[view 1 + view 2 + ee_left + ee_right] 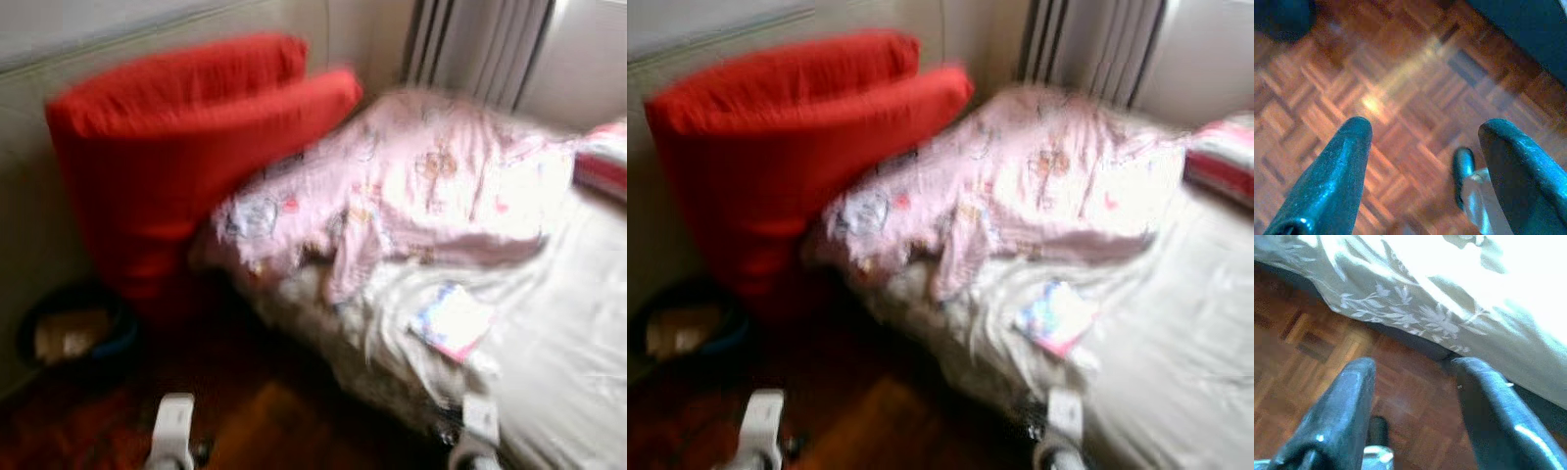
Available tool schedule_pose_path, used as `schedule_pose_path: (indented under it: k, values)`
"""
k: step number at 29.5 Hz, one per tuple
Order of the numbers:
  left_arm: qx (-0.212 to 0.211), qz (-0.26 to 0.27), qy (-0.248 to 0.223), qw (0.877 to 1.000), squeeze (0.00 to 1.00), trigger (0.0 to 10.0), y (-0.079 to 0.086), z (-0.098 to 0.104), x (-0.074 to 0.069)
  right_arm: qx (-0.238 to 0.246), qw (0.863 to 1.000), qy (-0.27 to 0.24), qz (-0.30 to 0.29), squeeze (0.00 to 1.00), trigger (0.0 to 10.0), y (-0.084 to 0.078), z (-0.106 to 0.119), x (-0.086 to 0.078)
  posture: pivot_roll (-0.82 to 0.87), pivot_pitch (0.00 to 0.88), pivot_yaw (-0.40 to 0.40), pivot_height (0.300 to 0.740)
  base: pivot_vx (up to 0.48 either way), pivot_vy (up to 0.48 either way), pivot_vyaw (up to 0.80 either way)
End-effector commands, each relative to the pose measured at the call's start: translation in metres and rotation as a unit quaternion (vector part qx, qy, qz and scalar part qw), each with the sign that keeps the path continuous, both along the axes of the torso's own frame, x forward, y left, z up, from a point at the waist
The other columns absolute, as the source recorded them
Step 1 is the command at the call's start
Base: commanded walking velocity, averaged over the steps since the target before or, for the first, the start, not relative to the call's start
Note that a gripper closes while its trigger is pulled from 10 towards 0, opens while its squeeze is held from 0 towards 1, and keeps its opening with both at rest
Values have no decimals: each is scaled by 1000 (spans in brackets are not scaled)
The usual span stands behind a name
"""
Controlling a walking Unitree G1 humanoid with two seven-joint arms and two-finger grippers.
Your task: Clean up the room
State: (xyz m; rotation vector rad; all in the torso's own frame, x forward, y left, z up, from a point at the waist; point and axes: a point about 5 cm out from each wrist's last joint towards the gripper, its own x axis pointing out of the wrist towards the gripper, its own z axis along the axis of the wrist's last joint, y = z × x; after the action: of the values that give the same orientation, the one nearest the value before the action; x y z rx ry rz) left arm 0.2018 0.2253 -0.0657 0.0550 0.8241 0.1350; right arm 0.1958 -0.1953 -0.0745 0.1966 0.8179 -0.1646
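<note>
Rumpled pink blanket [392, 196] lying on the bed [578, 343], well beyond both grippers' spread, empty jaws hanging over parquet floor [1400, 112].

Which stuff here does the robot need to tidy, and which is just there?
Probably to tidy:
pink blanket, bunched up on the bed
small packet, lying on the sheet
red cushions, leaning on the wall

Just there:
bed
curtain
dark basket on the floor
wood floor

Both end effectors, left and right, hang open above the floor.
</note>
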Motion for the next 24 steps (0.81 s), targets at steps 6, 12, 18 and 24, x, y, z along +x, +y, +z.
schedule_pose_path:
  k: [6, 12, 18, 24]
  values:
    - [5, 23, -81, 996, 0, 10000, 5, 8, 2, -25, 996, -67, -46, 0, 10000, -7, 7, 1, 24, 109, 12, 740, 0, 0, 0]
    - [14, 19, -153, 988, 0, 10000, 6, 30, 31, -38, 993, -95, -50, 0, 10000, -9, 10, 0, 6, 124, 9, 740, 0, 0, 0]
    - [44, 1, -271, 961, 0, 10000, 6, 82, 83, -74, 978, -188, -46, 0, 10000, -39, 56, 58, 2, 127, 1, 740, 0, 0, 0]
    - [44, 1, -276, 960, 0, 10000, 6, 82, 83, -76, 977, -192, -47, 0, 10000, -39, 56, 57, 2, 127, 1, 740, 0, 0, 0]
